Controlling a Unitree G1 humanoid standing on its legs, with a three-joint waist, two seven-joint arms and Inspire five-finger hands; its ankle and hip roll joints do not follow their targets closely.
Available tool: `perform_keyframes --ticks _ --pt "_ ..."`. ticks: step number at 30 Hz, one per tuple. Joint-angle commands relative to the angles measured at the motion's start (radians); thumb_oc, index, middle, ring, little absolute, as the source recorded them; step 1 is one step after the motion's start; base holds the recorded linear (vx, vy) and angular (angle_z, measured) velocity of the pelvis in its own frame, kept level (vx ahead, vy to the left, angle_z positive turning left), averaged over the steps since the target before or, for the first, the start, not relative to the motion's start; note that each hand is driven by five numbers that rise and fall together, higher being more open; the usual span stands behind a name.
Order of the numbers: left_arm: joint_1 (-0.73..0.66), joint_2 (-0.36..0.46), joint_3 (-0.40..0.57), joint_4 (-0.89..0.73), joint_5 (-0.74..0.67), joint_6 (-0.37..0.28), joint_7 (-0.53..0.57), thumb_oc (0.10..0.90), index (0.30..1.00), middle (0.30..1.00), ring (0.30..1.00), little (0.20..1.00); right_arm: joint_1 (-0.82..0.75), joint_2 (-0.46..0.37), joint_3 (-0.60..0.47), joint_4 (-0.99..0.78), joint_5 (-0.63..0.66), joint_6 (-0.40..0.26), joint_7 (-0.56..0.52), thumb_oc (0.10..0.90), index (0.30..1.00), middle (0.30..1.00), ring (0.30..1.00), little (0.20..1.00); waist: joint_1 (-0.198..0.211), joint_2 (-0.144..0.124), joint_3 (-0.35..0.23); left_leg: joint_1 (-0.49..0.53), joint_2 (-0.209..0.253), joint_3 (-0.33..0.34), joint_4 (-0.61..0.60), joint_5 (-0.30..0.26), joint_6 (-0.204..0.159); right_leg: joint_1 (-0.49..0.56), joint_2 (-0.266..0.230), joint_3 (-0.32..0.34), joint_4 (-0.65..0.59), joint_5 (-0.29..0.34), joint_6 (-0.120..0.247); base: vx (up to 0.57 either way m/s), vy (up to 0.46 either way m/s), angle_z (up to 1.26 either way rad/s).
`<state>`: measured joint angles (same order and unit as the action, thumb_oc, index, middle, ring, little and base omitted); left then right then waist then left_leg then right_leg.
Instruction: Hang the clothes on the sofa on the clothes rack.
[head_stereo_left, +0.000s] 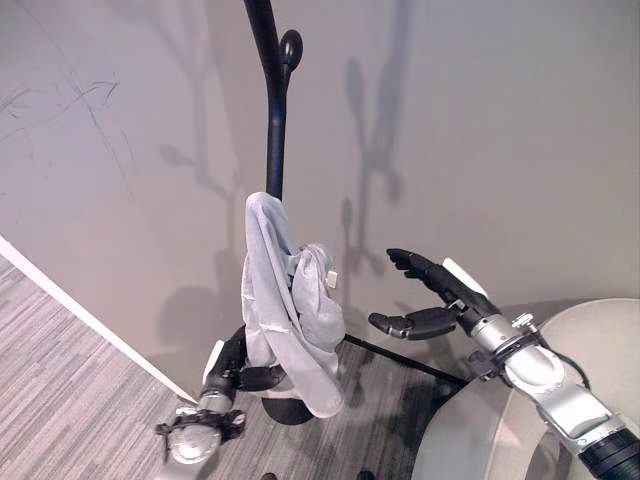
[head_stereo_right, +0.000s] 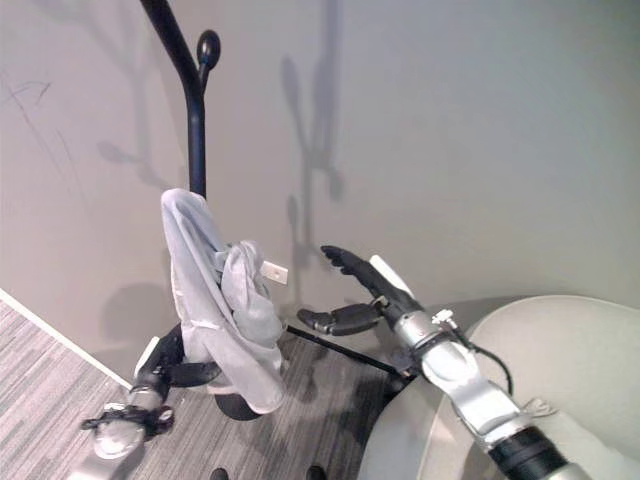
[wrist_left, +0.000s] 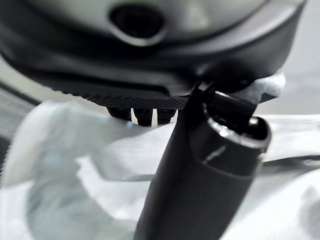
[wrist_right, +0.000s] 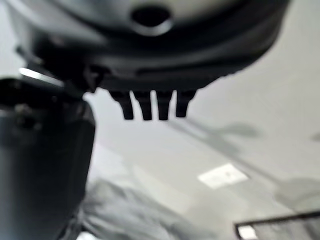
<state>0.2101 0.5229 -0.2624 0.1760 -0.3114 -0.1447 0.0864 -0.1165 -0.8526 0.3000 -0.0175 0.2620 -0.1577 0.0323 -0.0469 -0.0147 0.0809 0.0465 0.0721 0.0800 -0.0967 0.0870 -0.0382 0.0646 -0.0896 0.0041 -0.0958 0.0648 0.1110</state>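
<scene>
Right hand (head_stereo_left: 435, 293) hangs open and empty beside the pale grey garment (head_stereo_left: 285, 310), which already drapes over the clothes rack (head_stereo_left: 274, 120), while left hand (head_stereo_left: 235, 368) is open too by its lower edge, so letting go looks done.

You face a plain grey wall (head_stereo_left: 480, 120), matt and faintly scuffed at its upper left, on which soft branching shadows fall. A white skirting board (head_stereo_left: 90, 325) runs diagonally along its foot at your left. Below it lies a floor (head_stereo_left: 60, 410) of grey carpet with a fine striped weave. At your lower right, note the curved pale back of an upholstered sofa (head_stereo_left: 600, 335), standing near the wall. A small white wall socket (head_stereo_right: 274, 272) sits low on the wall. Light is even and diffuse.
</scene>
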Motion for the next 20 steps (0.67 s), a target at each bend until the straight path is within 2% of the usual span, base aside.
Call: perform_keyframes --ticks 1,3,4,6,7,8,10,12,13,14,16,18,19,20 --pt "-0.034 0.064 0.1 -0.05 0.072 -0.099 -0.042 0.8 0.9 0.9 0.9 0.9 -0.065 0.011 -0.071 -0.056 0.007 -0.09 0.009 0.8 0.9 0.9 0.9 0.9 0.021 -0.032 -0.073 0.029 -0.03 -0.006 0.009 -0.106 0.001 -0.005 0.038 -0.018 0.009 -0.038 -0.004 0.0 0.0 0.0" --pt "-0.016 0.079 0.128 -0.066 0.115 -0.097 -0.04 0.8 0.9 0.9 0.9 0.9 -0.043 0.013 -0.098 -0.061 0.002 -0.089 0.015 0.8 0.9 0.9 0.9 0.9 0.023 -0.029 -0.073 0.028 -0.03 -0.009 0.009 -0.105 0.0 -0.002 0.039 -0.022 0.009 -0.041 -0.005 0.0 -0.015 0.02" --pt "0.021 0.103 0.177 -0.098 0.169 -0.103 -0.041 0.8 0.9 0.9 0.9 0.9 -0.016 0.015 -0.136 -0.057 0.001 -0.088 0.025 0.8 0.9 0.9 0.9 0.9 0.028 -0.023 -0.072 0.028 -0.029 -0.014 0.009 -0.104 0.0 -0.001 0.039 -0.026 0.009 -0.044 -0.006 0.0 -0.028 0.07" --pt "0.06 0.131 0.226 -0.134 0.189 -0.111 -0.052 0.8 0.9 0.9 0.9 0.9 0.017 0.035 -0.172 -0.041 0.023 -0.089 0.029 0.8 0.9 0.9 0.9 0.9 0.032 -0.018 -0.071 0.029 -0.028 -0.018 0.009 -0.103 -0.002 0.002 0.039 -0.031 0.009 -0.048 -0.007 -0.01 -0.049 0.19" --pt "0.114 0.136 0.282 -0.13 -0.01 -0.165 -0.108 0.8 0.9 0.9 0.9 0.9 0.089 0.104 -0.205 -0.007 0.123 -0.098 0.041 0.8 0.9 0.9 0.9 0.9 0.04 -0.013 -0.064 0.03 -0.028 -0.025 0.009 -0.099 -0.006 0.008 0.038 -0.041 0.009 -0.053 -0.01 -0.02 -0.06 0.25" --pt "0.109 0.1 0.3 -0.092 -0.117 -0.176 -0.127 0.8 0.9 0.9 0.9 0.9 0.119 0.128 -0.216 0.007 0.157 -0.102 0.043 0.8 0.9 0.9 0.9 0.9 0.041 -0.013 -0.063 0.03 -0.028 -0.029 0.009 -0.097 -0.008 0.009 0.038 -0.044 0.009 -0.056 -0.011 -0.02 -0.072 0.13" --pt "0.044 -0.142 0.414 0.124 -0.417 -0.166 -0.099 0.8 0.9 0.9 0.9 0.9 0.198 0.251 -0.257 0.089 0.249 -0.092 0.047 0.8 0.9 0.9 0.9 0.9 0.049 -0.021 -0.062 0.03 -0.028 -0.04 0.009 -0.093 -0.01 0.016 0.04 -0.053 0.009 -0.068 -0.018 0.01 -0.061 0.24" --pt "-0.01 -0.298 0.499 0.293 -0.605 -0.181 -0.04 0.8 0.9 0.9 0.9 0.9 0.227 0.388 -0.282 0.174 0.36 -0.07 0.048 0.8 0.9 0.9 0.9 0.9 0.051 -0.028 -0.065 0.035 -0.029 -0.049 0.009 -0.097 -0.011 0.026 0.043 -0.058 0.009 -0.079 -0.025 0.05 -0.062 0.33" --pt "-0.043 -0.332 0.496 0.457 -0.632 -0.168 -0.009 0.8 0.9 0.9 0.9 0.9 0.217 0.487 -0.272 0.29 0.501 -0.065 0.053 0.8 0.9 0.9 0.9 0.9 0.052 -0.028 -0.066 0.039 -0.029 -0.053 0.009 -0.098 -0.011 0.032 0.045 -0.061 0.009 -0.083 -0.028 0.04 -0.051 0.22" --pt "-0.061 -0.336 0.462 0.59 -0.59 -0.135 -0.014 0.8 0.9 0.9 0.9 0.9 0.195 0.531 -0.238 0.419 0.537 -0.068 0.033 0.8 0.9 0.9 0.9 0.9 0.051 -0.03 -0.06 0.043 -0.029 -0.056 0.009 -0.099 -0.012 0.036 0.045 -0.065 0.009 -0.083 -0.031 0.02 -0.04 0.07" --pt "-0.118 -0.356 0.396 0.921 -0.508 -0.072 -0.055 0.8 0.9 0.9 0.9 0.9 0.142 0.614 -0.174 0.757 0.52 -0.021 -0.017 0.8 0.9 0.9 0.9 0.9 0.047 -0.027 -0.06 0.047 -0.03 -0.059 0.009 -0.1 -0.011 0.039 0.048 -0.067 0.009 -0.083 -0.035 0.0 -0.017 0.05" --pt "-0.147 -0.368 0.343 1.057 -0.42 -0.053 -0.07 0.8 0.9 0.9 0.9 0.9 0.098 0.665 -0.164 0.981 0.51 0.01 -0.028 0.8 0.9 0.9 0.9 0.9 0.046 -0.024 -0.058 0.054 -0.03 -0.06 0.009 -0.103 -0.01 0.044 0.048 -0.066 0.009 -0.084 -0.038 0.04 0.012 0.06" --pt "-0.167 -0.393 0.24 1.16 -0.261 -0.03 -0.078 0.8 0.9 0.9 0.9 0.9 0.039 0.73 -0.2 1.289 0.504 0.045 -0.065 0.8 0.9 0.9 0.9 0.9 0.039 -0.016 -0.065 0.061 -0.029 -0.055 0.009 -0.108 -0.009 0.051 0.048 -0.062 0.009 -0.085 -0.039 0.05 0.021 -0.01" --pt "-0.167 -0.393 0.239 1.161 -0.261 -0.03 -0.078 0.8 0.9 0.9 0.9 0.9 0.037 0.73 -0.201 1.291 0.504 0.045 -0.064 0.8 0.9 0.9 0.9 0.9 0.04 -0.016 -0.064 0.062 -0.029 -0.055 0.009 -0.109 -0.009 0.051 0.048 -0.061 0.009 -0.085 -0.039 0.07 0.028 -0.12"
